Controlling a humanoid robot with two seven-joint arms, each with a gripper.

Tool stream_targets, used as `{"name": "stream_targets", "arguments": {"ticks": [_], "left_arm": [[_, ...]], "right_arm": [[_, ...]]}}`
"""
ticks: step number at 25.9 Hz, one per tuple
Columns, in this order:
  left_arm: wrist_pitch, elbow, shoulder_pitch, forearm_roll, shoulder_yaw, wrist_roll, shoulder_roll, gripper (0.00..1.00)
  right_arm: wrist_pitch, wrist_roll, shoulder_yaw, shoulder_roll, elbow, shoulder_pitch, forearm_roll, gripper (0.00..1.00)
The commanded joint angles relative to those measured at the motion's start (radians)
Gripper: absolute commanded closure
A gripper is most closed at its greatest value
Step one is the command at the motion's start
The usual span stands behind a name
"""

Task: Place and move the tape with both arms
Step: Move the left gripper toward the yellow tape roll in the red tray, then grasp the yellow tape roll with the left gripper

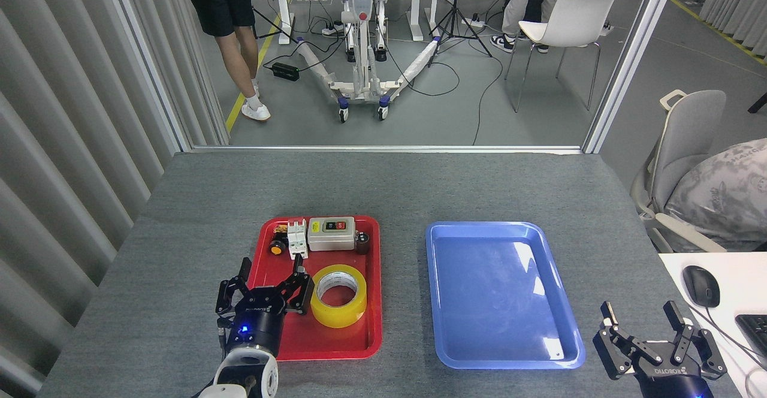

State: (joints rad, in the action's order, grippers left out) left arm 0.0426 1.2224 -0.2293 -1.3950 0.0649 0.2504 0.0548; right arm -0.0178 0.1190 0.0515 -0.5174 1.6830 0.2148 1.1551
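The yellow tape (338,295) lies flat, core up, in the front half of a red tray (367,350). My left gripper (271,262) is open over the tray's left side, just left of the roll, its right finger close to the roll's rim with nothing between the fingers. My right gripper (640,311) stands open at the table's front right corner, to the right of an empty blue tray (443,350).
At the back of the red tray sit a black-and-orange knob (277,247), a white breaker (297,240), a grey switch box (331,233) and a small dark cylinder (362,242). A desk with a mouse (700,286) adjoins the right. People stand beyond the table.
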Motion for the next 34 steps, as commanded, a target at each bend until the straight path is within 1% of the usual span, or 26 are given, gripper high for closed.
{"name": "stream_targets", "arguments": {"ticks": [1,4,8,12,17,20,22,24,27,31,34], "left_arm": [[0.054,-0.095,-0.079,-0.001,0.036,0.024,0.0,0.01],[0.091,-0.155,-0.114,-0.001,0.07,0.04,0.004,0.0],[0.096,-0.178,-0.13,-0.001,0.099,0.041,0.007,0.0],[0.097,-0.242,-0.169,0.001,0.125,0.038,0.007,0.0],[0.096,-0.248,-0.212,0.002,0.127,0.009,0.013,0.0],[0.096,-0.254,-0.219,0.002,0.127,-0.049,0.011,0.01],[0.097,-0.25,-0.22,0.001,0.125,-0.128,0.014,0.01],[0.097,-0.244,-0.228,0.001,0.124,-0.232,0.016,0.01],[0.097,-0.236,-0.248,-0.001,0.124,-0.424,0.014,0.01],[0.097,-0.222,-0.269,0.001,0.121,-0.68,0.013,0.01],[0.097,-0.222,-0.292,0.001,0.119,-0.847,0.014,0.0]], "right_arm": [[-0.001,0.001,-0.002,0.0,0.0,0.009,0.0,0.0],[-0.001,0.001,-0.009,0.0,0.0,0.008,0.0,0.0],[-0.001,0.001,-0.012,0.0,0.0,0.005,0.0,0.0],[-0.001,-0.001,-0.013,0.002,0.0,0.005,0.0,0.0],[0.006,0.001,-0.016,0.005,0.001,0.005,0.0,0.0],[0.009,0.005,-0.016,0.004,0.0,-0.002,0.0,0.0],[0.01,0.021,-0.016,0.005,0.0,-0.005,0.0,0.0],[0.012,0.025,-0.016,0.011,0.0,-0.006,0.003,0.0],[0.012,0.025,-0.016,0.039,0.0,-0.008,0.006,0.0],[0.013,0.025,-0.018,0.042,0.0,-0.008,0.006,0.0],[0.012,0.025,-0.036,0.043,0.0,-0.008,0.006,0.0]]}}
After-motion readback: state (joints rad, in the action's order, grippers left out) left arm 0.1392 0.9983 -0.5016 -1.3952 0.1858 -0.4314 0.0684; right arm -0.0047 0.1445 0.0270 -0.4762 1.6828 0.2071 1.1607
